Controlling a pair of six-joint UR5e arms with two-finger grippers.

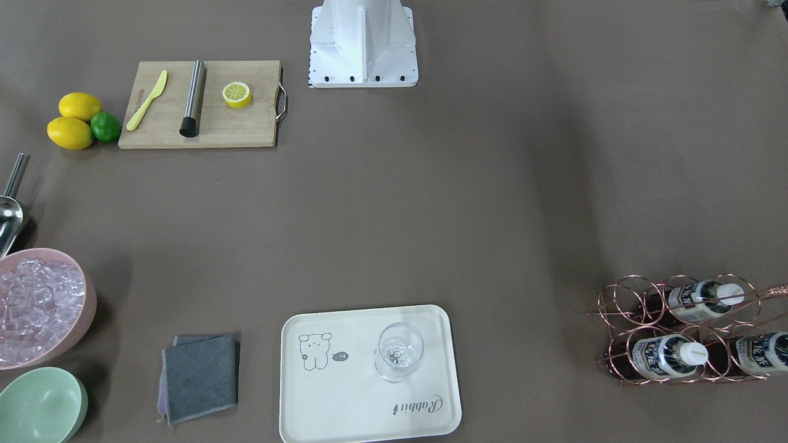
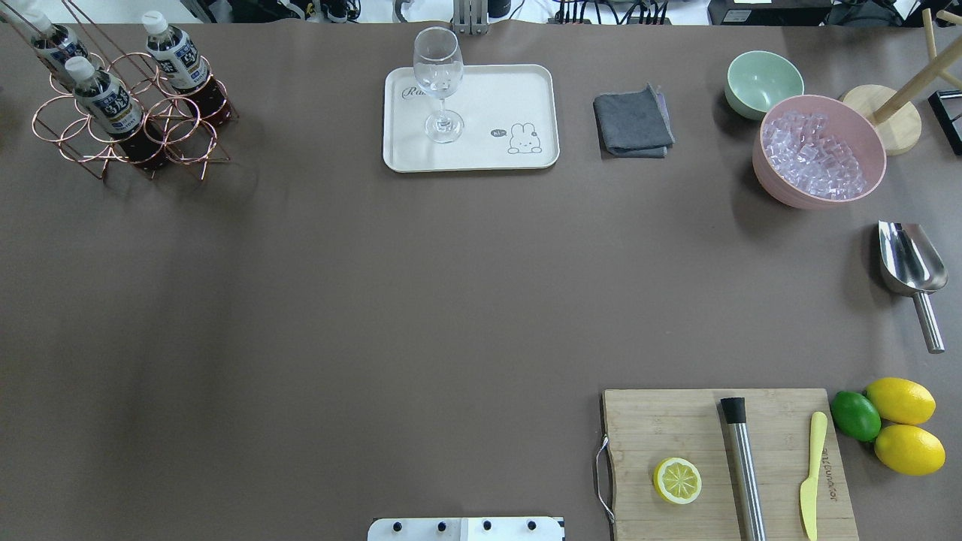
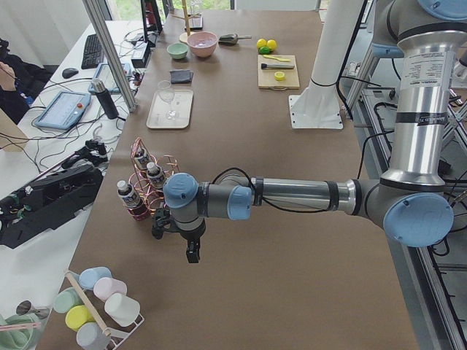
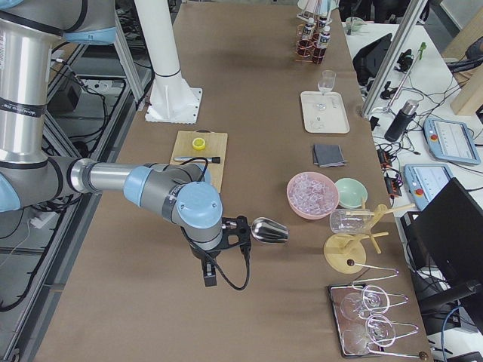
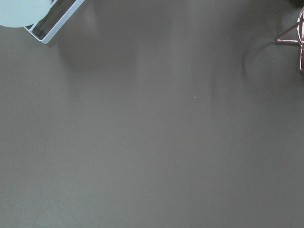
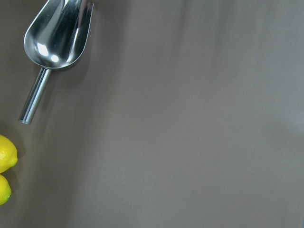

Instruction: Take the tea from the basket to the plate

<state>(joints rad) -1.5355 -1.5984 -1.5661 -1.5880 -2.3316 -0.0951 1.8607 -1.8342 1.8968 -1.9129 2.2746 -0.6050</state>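
Three tea bottles stand in the copper wire basket (image 2: 171, 120) at the table's far left corner: one (image 2: 176, 60), a second (image 2: 105, 94) and a third (image 2: 52, 41). In the front-facing view the basket (image 1: 622, 301) holds them at the lower right, for instance this tea (image 1: 668, 355). The cream plate (image 2: 488, 94), (image 1: 345, 406) lies at the far middle with a clear stemmed glass (image 2: 438, 75) on it. My left gripper (image 3: 191, 251) hangs over bare table just short of the basket. My right gripper (image 4: 209, 277) hovers near the scoop. I cannot tell whether either is open or shut.
A wooden cutting board (image 2: 661, 428) carries a lemon half (image 2: 677, 480), a yellow knife and a steel rod. Two lemons and a lime (image 2: 855, 415) lie beside it. A metal scoop (image 2: 906, 259), a pink bowl of ice (image 2: 819, 150), a green bowl (image 2: 763, 81) and a grey cloth (image 2: 633, 122) occupy the right side.
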